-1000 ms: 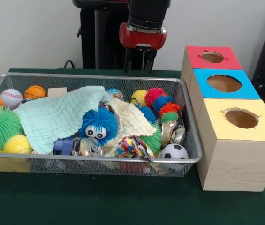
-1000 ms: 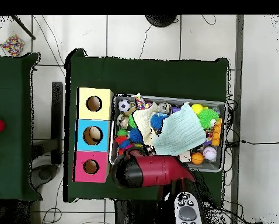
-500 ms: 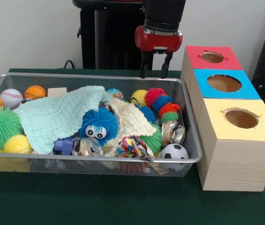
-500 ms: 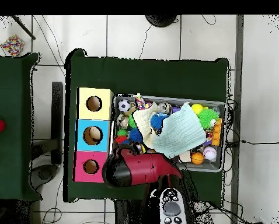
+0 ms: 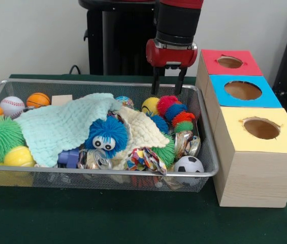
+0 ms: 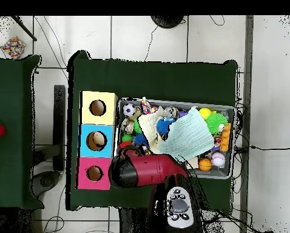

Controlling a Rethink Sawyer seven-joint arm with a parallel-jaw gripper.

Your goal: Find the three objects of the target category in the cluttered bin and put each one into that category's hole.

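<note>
Two black fingers (image 5: 156,84) stand apart and empty just above the wire bin's (image 5: 208,152) far rim, over the spiky caterpillar toy (image 5: 176,116), with cloths (image 5: 62,127) hiding much clutter.

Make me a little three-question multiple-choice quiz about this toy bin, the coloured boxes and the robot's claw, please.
1. Where is the soccer ball?
A. bin's front corner nearest the boxes
B. under the green cloth
C. inside the red box

2. What colour is the middle box?
A. red
B. blue
C. yellow

3. What is the gripper doing?
A. gripping a ball
B. open and empty
C. inside a hole

Answers: 1 A, it lies by the wire bin's front rim; 2 B, it sits between red and yellow; 3 B, nothing between its spread fingers.
</note>
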